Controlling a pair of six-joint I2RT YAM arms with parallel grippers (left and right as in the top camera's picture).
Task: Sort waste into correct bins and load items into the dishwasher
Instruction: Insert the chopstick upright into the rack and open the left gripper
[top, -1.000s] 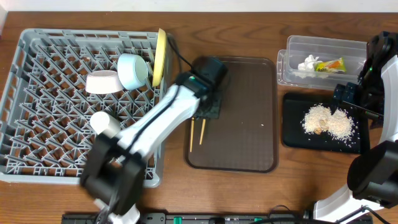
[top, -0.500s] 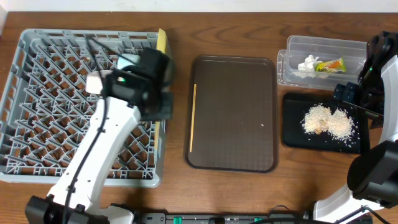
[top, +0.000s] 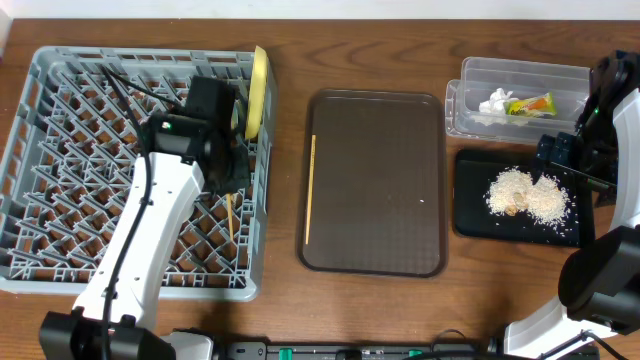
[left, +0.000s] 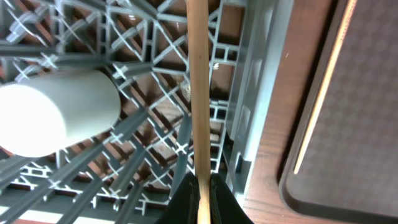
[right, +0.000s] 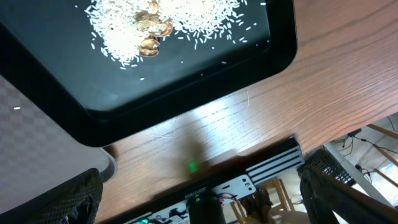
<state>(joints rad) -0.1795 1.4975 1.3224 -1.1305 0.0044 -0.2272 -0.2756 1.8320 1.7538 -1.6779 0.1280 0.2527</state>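
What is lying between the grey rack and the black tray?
The brown tray lies there, with one chopstick resting along its left side. Bare wood shows on both sides of it. The overhead view shows this.

white cup (left: 56, 112): cut by left edge | chopstick (left: 198, 93): runs off top edge (lower end hidden)

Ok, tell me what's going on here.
The left gripper is shut on a chopstick, held over the rack by its right wall. The other chopstick lies on the brown tray. The right gripper hangs open near the black tray of rice. The tissue and wrapper are in the tub.
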